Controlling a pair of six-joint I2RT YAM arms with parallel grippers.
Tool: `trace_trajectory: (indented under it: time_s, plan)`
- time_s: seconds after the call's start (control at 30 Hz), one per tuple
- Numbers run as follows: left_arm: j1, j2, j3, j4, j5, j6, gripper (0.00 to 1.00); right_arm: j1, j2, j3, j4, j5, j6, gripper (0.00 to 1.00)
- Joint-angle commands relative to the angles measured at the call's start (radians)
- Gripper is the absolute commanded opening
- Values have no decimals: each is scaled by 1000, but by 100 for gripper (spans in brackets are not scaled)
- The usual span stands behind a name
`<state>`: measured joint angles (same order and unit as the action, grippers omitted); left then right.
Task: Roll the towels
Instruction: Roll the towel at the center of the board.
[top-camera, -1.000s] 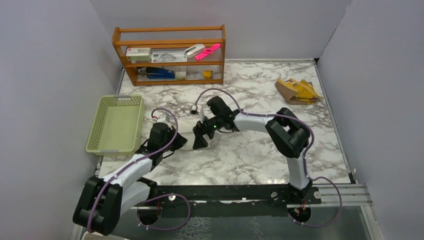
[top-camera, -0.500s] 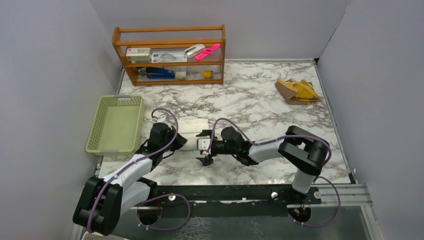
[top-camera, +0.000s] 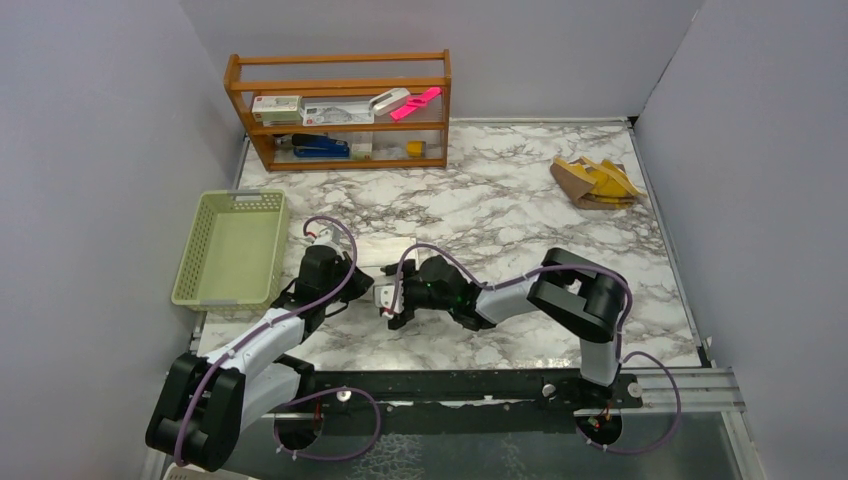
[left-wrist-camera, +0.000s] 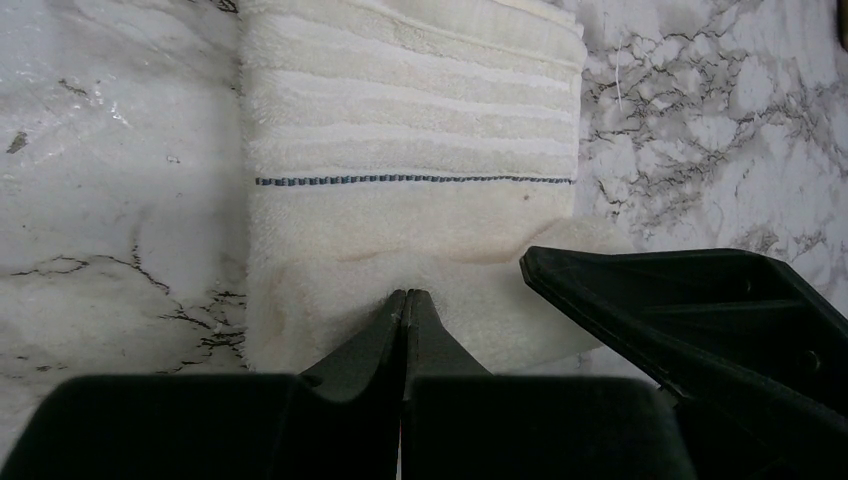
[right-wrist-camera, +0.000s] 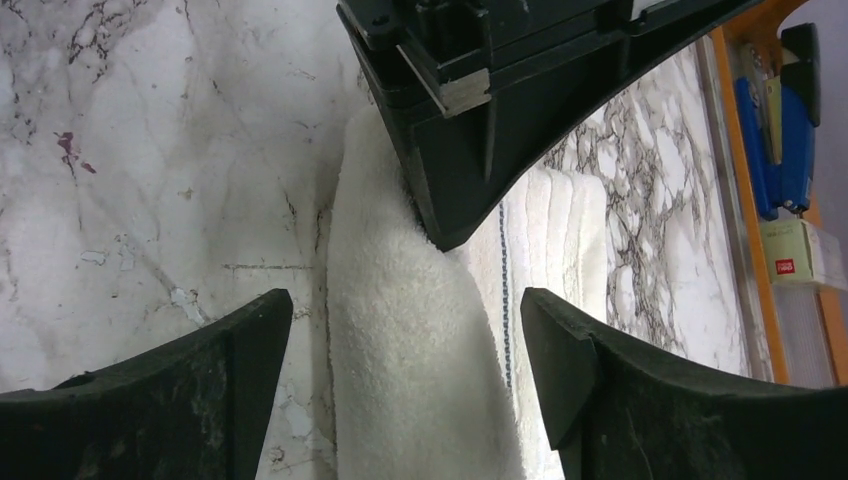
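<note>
Now, at your far left, a pale green basket (top-camera: 243, 200) sits on the table (top-camera: 500, 210). Your left gripper (left-wrist-camera: 405, 296) has its jaws shut, tips pressing the white towel (left-wrist-camera: 410, 150) at its folded near edge. Your right gripper (right-wrist-camera: 400, 305) holds its jaws open, straddling that fold. Well apart, far right, lies the crumpled mustard-yellow towel (top-camera: 595, 180).

Top view: bright, even, diffuse light from above. Short soft shadows under arms on marble bench (top-camera: 520, 210). Sharp throughout.
Left wrist view: white towel (left-wrist-camera: 410, 130) well lit, pile crisp. Pale glare on marble at left. Left end effector (left-wrist-camera: 405, 296) near-silhouette, blurred at bottom edge.
Right wrist view: towel soft-focus close to lens. Right end effector (right-wrist-camera: 405, 305) black, grainy, out of focus. Shadow along towel's left side.
</note>
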<state>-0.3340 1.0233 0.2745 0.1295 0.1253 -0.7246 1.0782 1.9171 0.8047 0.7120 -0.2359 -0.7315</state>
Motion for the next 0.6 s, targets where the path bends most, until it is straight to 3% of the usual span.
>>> trace_trajectory:
  time_s: [0.0,0.13,0.3,0.43,0.57]
  plan:
    - [6,2,-13,-74,-47,34,0,1,24,31,-65,26,3,79]
    - [6,9,-9,-72,-46,36,0,0,22,42,-132,21,20,63]
    - [7,20,-1,-64,-40,36,0,0,43,66,-209,30,43,53]
    - [7,12,15,-74,-37,39,0,-8,65,111,-279,32,91,35]
    - [11,-18,54,-107,-38,41,0,-50,71,173,-371,-50,193,25]
